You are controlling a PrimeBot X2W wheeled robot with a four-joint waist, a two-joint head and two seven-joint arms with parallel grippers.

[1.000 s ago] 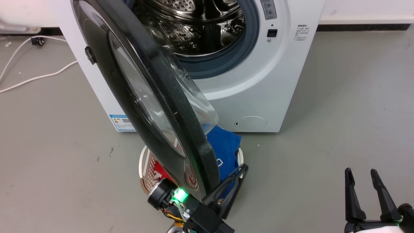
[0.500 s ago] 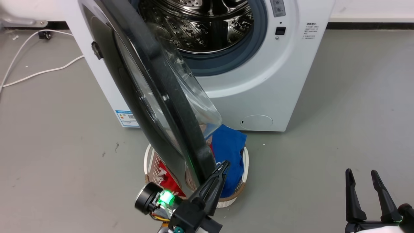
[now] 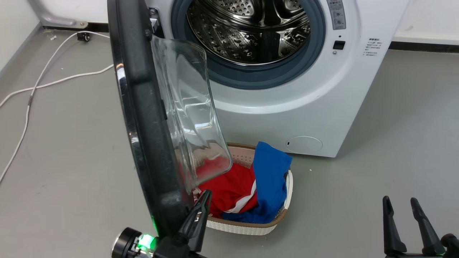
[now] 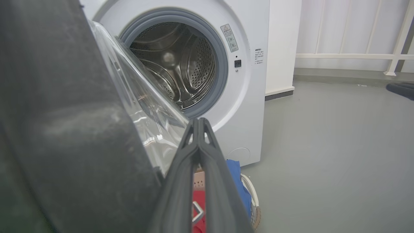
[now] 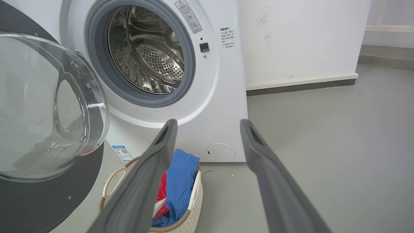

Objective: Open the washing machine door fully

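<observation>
Head view first: the big round glossy black washing machine door point(image 3: 143, 118) stood swung out from its hinge on the left of the white boxy front-loading washing machine point(image 3: 304, 107). It was roughly square to the machine's front, and its clear glass bowl point(image 3: 186, 114) bulged right. The left gripper point(image 3: 205, 196) sat at the door's near edge on the inner side, dark fingers pressed together on nothing. I'd call that a closed wedge for shoving the door leftward, not for gripping it. I couldn't tell whether it actually touched the rim. A white woven laundry basket point(image 3: 247, 226) of red and blue clothes sat on the floor under the door's sweep. The right gripper point(image 3: 400, 202) waited at the near right, parted and empty, well clear of the swing.

Left wrist view: the left gripper point(image 4: 200, 121) showed its fingertips meeting, just beside the dark door point(image 4: 64, 129).

Right wrist view: the right gripper point(image 5: 208, 124) gaped wide toward the machine, holding nothing. The door point(image 5: 48, 200) hung at the left with its inner face showing, so by my reckoning there was more swing to go.
</observation>
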